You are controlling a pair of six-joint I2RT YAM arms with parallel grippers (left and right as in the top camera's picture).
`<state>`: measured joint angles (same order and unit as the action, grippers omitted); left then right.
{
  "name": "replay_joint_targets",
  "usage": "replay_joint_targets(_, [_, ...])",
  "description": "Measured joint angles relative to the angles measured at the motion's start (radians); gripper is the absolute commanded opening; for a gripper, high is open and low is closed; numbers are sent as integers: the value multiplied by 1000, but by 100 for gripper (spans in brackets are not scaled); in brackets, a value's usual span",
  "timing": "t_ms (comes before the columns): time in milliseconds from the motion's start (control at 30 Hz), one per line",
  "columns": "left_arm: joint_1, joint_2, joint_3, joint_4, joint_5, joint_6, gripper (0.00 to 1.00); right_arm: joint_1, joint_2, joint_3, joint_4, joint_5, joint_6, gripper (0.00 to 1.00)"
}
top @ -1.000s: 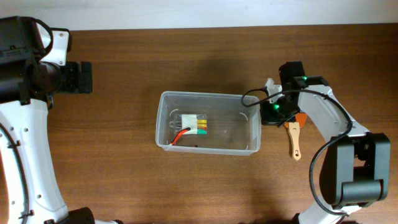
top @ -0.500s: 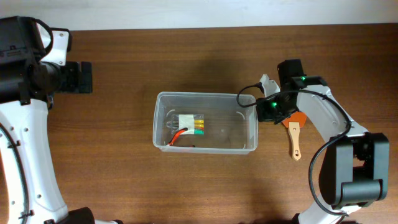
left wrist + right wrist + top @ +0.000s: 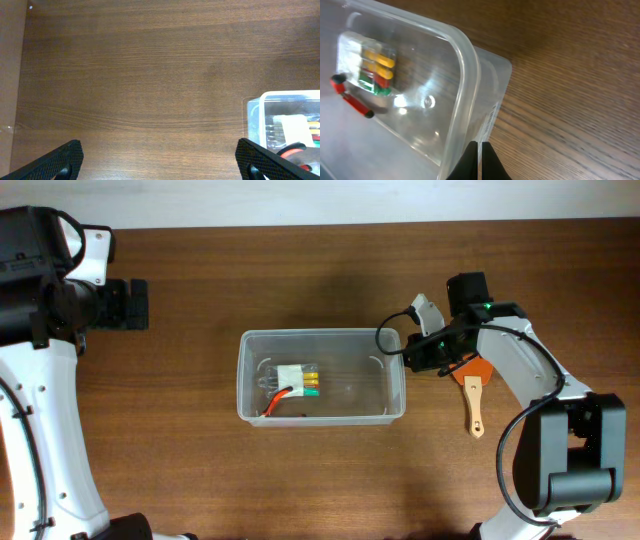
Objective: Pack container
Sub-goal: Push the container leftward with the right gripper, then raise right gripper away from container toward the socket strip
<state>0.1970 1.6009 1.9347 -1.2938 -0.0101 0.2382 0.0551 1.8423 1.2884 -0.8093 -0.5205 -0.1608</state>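
Note:
The container (image 3: 320, 333) is a clear lidless bin at mid table. It holds a white pack with coloured pieces (image 3: 297, 378) and a red-handled tool (image 3: 278, 403). My right gripper (image 3: 406, 352) is at the container's right end. In the right wrist view its fingers (image 3: 480, 157) are shut against the outside of the container's end wall (image 3: 467, 75). My left gripper (image 3: 130, 305) is far to the left, open and empty (image 3: 160, 161) above bare wood. The container's left end shows at the right of the left wrist view (image 3: 257, 102).
A tool with an orange head and a wooden handle (image 3: 473, 398) lies on the table just right of the container, under my right arm. The table's far edge runs along the top of the overhead view.
The container has slid to the left and slightly up the overhead view, together with my right gripper at its right end. The left arm has not moved.

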Motion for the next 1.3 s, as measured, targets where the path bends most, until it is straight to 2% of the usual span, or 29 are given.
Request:
replay_joint_targets(367, [0, 0, 0, 0, 0, 0, 99, 0, 0, 0, 19, -72, -34, 6])
replay_joint_targets(433, [0, 0, 0, 0, 0, 0, 99, 0, 0, 0, 21, -81, -41, 23])
replay_joint_targets(467, [0, 0, 0, 0, 0, 0, 99, 0, 0, 0, 26, -81, -45, 26])
replay_joint_targets(667, [0, 0, 0, 0, 0, 0, 99, -6, 1, 19, 4, 93, 56, 31])
replay_joint_targets(767, [0, 0, 0, 0, 0, 0, 99, -37, 2, 93, -93, 215, 131, 44])
replay_joint_targets(833, [0, 0, 0, 0, 0, 0, 99, -75, 2, 174, -173, 277, 154, 47])
replay_joint_targets(1000, [0, 0, 0, 0, 1, 0, 99, -185, 0, 389, -403, 414, 209, 50])
replay_joint_targets(1067, [0, 0, 0, -2, 1, 0, 99, -243, -1, 466, -571, 459, 235, 51])
replay_joint_targets(1167, [0, 0, 0, -2, 3, 0, 99, -326, -21, 493, -737, 492, 256, 51])
replay_joint_targets(1300, [0, 0, -3, 0, 3, 0, 99, -394, -50, 493, -858, 506, 264, 52])
